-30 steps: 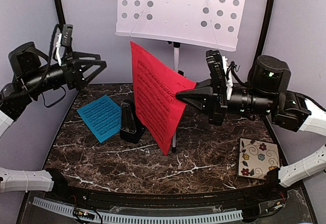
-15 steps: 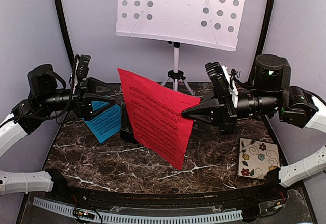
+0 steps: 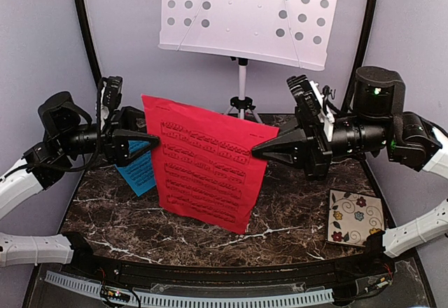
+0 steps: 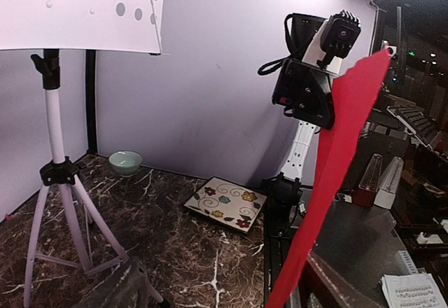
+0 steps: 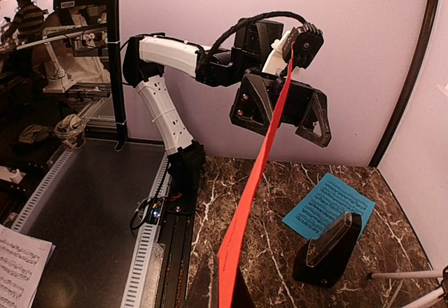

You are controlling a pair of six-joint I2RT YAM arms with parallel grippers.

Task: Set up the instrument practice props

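My right gripper (image 3: 256, 152) is shut on the right edge of the red sheet-music page (image 3: 203, 168) and holds it upright above the table, facing the front. My left gripper (image 3: 153, 144) is open, its jaws either side of the page's left edge; the right wrist view shows them spread wide around the page (image 5: 269, 129). The white music stand (image 3: 245, 14) rises at the back on its tripod (image 3: 241, 103). The cyan-blue page (image 3: 136, 173) lies flat at the left, partly behind the red page. The black metronome (image 5: 329, 250) stands beside the blue page (image 5: 327, 206); in the top view it is hidden.
A floral square tile (image 3: 355, 217) lies at the front right corner and also shows in the left wrist view (image 4: 224, 203). A small pale green bowl (image 4: 126, 161) sits at the back near the wall. The stand's legs (image 4: 63, 210) spread over the back of the marble table (image 3: 294, 217).
The right gripper has swung the red page round to face the front and shifted it left. The left gripper has come down and in from the upper left to the page's left edge.
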